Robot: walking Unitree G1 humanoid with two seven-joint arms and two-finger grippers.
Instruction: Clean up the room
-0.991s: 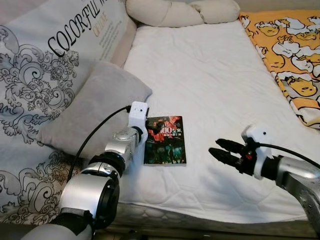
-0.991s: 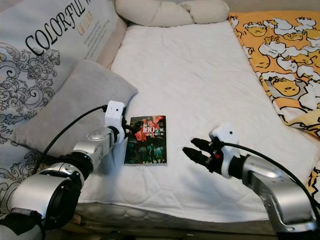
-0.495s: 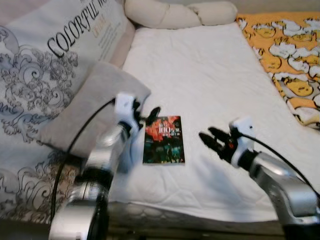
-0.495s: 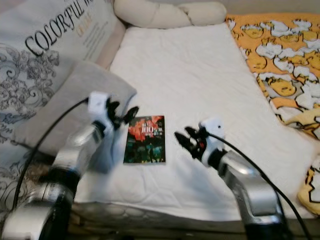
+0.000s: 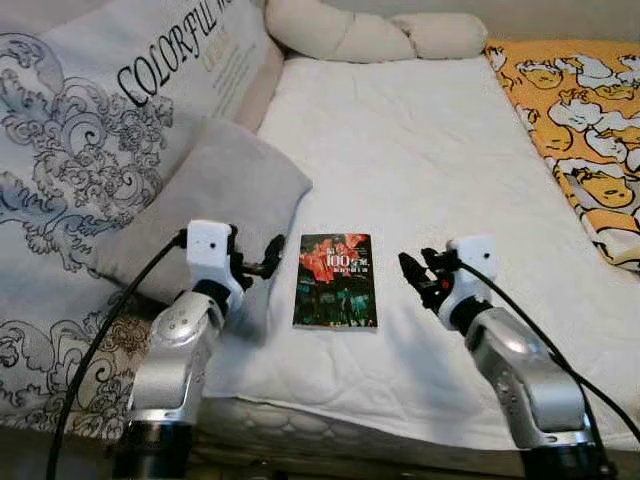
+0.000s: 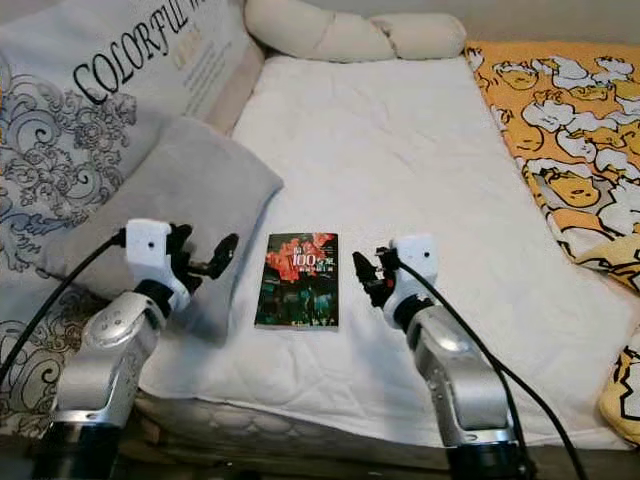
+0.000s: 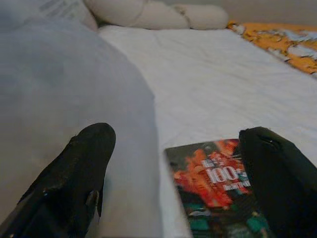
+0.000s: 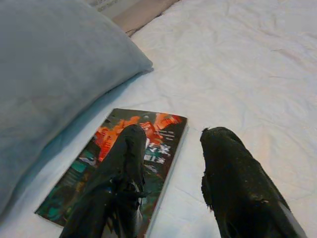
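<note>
A dark paperback book (image 5: 336, 280) with a red and green cover lies flat on the white bed sheet (image 5: 420, 150), near the front edge. My left gripper (image 5: 262, 262) is open just left of the book, over the edge of a grey pillow (image 5: 215, 205). My right gripper (image 5: 417, 273) is open just right of the book, its fingers pointing at it. Neither gripper holds anything. In the left wrist view the book (image 7: 218, 188) lies between the two fingers (image 7: 74, 183). The right wrist view has the book (image 8: 119, 163) under one finger (image 8: 233, 183).
A large printed cushion (image 5: 110, 130) leans at the left behind the grey pillow. A beige bolster (image 5: 370, 35) lies along the head of the bed. An orange cartoon-print blanket (image 5: 585, 130) covers the right side. The mattress edge (image 5: 350, 435) runs along the front.
Both arms have moved. The left gripper moved off the book's left edge to beside it; the right gripper swung left, close to the book's right edge. The camera shifted slightly.
</note>
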